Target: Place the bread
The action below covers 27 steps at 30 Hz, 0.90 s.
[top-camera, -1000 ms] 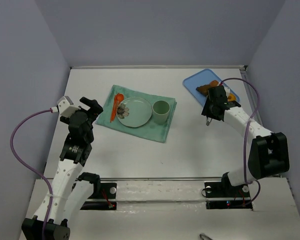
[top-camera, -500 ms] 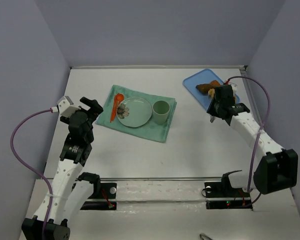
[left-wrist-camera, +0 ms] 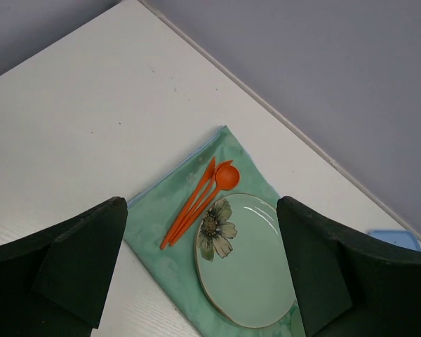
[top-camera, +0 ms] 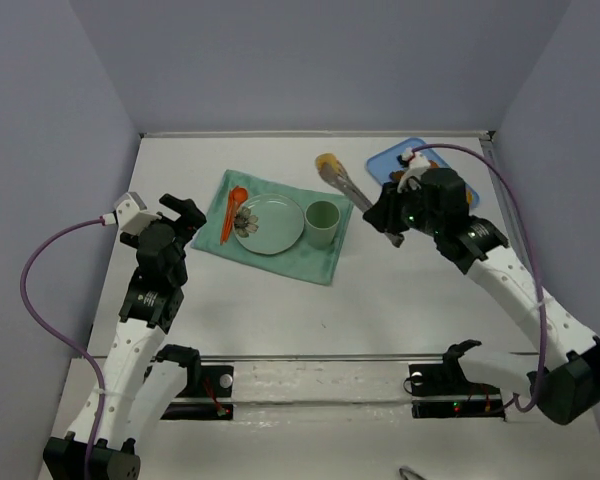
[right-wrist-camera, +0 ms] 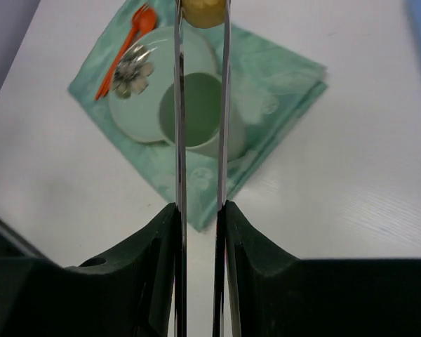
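The bread (top-camera: 327, 162) is a small round golden bun, pinched at the tip of long metal tongs (top-camera: 352, 190). My right gripper (top-camera: 388, 222) is shut on the tongs' handles and holds them up, pointing left and away. In the right wrist view the bread (right-wrist-camera: 203, 12) sits at the top edge between the two tong blades (right-wrist-camera: 179, 140), above the green cup (right-wrist-camera: 196, 112), with my right gripper (right-wrist-camera: 199, 210) closed round the blades. The green plate (top-camera: 270, 222) lies left of the cup (top-camera: 322, 222). My left gripper (top-camera: 183, 213) is open and holds nothing, left of the plate (left-wrist-camera: 252, 267).
A green cloth (top-camera: 310, 262) lies under the plate and the cup. Orange cutlery (top-camera: 232, 212) rests on its left part, also in the left wrist view (left-wrist-camera: 200, 200). A blue tray (top-camera: 388, 162) sits at the back right, partly behind my right arm.
My right arm has swung left from the blue tray, with the tongs now raised and the bread in their tip behind the cup. The left arm has not moved.
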Each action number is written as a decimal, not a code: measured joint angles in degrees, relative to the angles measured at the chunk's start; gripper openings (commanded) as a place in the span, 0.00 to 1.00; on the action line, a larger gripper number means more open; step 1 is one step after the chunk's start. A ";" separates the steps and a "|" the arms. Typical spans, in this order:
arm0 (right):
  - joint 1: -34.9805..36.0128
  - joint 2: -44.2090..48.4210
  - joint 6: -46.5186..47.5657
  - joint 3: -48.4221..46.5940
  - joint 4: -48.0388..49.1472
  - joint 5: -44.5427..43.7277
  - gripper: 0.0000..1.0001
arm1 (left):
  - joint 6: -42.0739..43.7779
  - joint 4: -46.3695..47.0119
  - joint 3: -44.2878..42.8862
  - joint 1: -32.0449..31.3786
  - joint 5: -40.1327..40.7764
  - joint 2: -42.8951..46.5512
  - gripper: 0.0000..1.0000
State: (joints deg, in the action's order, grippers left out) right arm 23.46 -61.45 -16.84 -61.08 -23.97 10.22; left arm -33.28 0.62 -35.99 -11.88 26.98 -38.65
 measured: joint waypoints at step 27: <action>23.19 -42.07 12.74 -30.42 -13.77 -9.79 0.59 | 0.09 -0.04 0.00 0.02 0.02 0.11 0.99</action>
State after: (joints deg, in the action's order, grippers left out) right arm 46.65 -103.53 -4.10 -91.50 -37.74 0.43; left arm -33.19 0.58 -35.99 -11.86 27.00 -38.54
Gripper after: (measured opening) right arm 0.558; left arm 0.990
